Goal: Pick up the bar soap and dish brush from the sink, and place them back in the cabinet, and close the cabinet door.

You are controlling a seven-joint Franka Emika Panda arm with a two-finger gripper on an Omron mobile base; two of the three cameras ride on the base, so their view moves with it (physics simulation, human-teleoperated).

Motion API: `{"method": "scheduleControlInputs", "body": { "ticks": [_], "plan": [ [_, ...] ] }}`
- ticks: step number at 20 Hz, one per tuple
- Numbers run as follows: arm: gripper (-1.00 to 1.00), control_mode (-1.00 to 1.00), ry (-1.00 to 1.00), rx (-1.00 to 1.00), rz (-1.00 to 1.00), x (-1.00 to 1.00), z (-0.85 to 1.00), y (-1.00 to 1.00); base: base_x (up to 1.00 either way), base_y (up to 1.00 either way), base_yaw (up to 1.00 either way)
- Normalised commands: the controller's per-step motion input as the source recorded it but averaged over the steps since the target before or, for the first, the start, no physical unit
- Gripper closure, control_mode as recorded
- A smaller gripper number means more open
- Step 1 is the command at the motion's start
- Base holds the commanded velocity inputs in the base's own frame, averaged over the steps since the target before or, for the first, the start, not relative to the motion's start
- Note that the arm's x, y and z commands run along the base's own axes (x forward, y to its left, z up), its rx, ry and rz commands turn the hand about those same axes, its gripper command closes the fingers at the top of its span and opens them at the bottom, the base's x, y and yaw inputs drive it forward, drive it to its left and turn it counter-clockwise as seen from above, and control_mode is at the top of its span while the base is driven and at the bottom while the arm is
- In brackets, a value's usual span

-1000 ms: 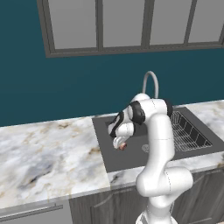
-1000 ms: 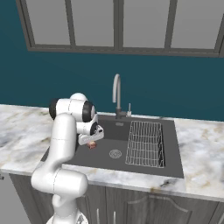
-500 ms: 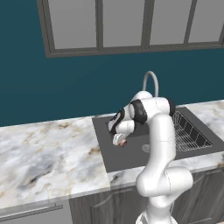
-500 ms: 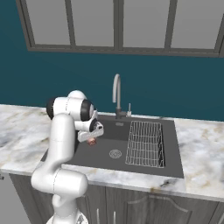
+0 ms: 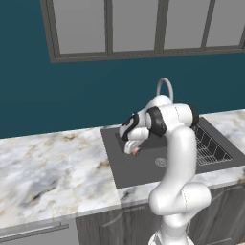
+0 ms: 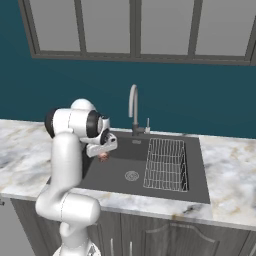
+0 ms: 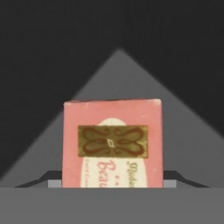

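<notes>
claw (image 7: 112,183) low in the sink (image 5: 124,172), pinching the bar soap (image 7: 112,144) between its tips. likely a light, stiff block (slick wrapper, probably), flat long sides best for the hold, already squarely spanned. no sure sight of the dish brush.

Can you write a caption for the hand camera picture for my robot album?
Pincer gripping the pink soap above the dark sink floor.
</notes>
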Motion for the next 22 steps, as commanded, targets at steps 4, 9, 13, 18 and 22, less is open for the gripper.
{"method": "scheduleControlInputs", "body": {
  "ticks": [4,9,13,18,22],
  "plan": [
    [1.0,-1.0,-0.05,0.0,-0.02,-0.49,0.35,-0.04,0.0,0.0,0.0],
    [1.0,-1.0,-0.05,0.0,-0.03,-0.47,0.4,-0.21,0.0,0.0,0.0],
    [1.0,-1.0,-0.02,0.0,-0.03,-0.44,0.44,-0.21,0.0,0.0,0.0],
    [1.0,-1.0,-0.01,0.0,-0.06,-0.39,0.56,-0.06,0.0,0.0,0.0],
    [1.0,-1.0,0.0,0.0,-0.07,-0.34,0.52,0.0,0.0,0.0,0.0]
  ]
}}
